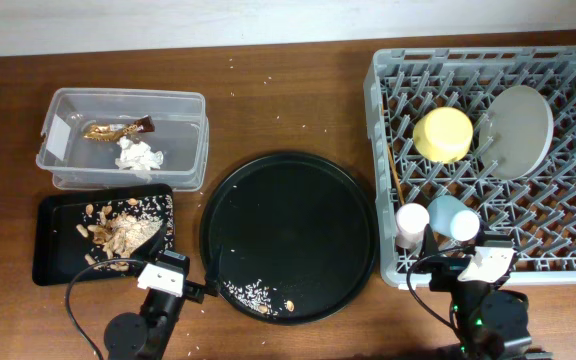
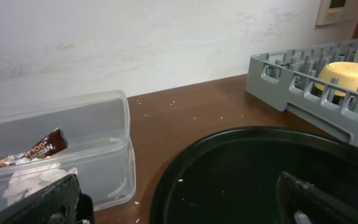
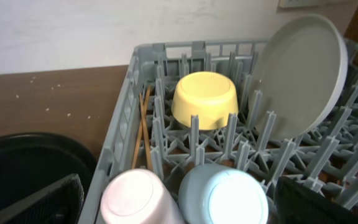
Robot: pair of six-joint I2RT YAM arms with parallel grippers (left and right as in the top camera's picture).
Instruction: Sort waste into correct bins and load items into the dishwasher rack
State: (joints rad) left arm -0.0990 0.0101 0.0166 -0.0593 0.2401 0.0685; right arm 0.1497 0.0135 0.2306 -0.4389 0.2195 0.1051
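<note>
Overhead, one rack (image 1: 380, 150) held one plate (image 1: 519, 130), one yellow bowl (image 1: 443, 134), one blue cup (image 1: 455, 218), one pink cup (image 1: 412, 222) and two chopsticks (image 1: 395, 170), while my left gripper (image 2: 179, 202), by the round tray (image 1: 288, 220), and my right gripper (image 3: 182, 202), at the rack's near wall, gaped wide, gripping nothing, with open wood beyond the tray.

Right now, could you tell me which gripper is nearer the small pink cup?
Right. The right gripper is at the rack, beside the pink cup; the left gripper is across the round tray.
</note>
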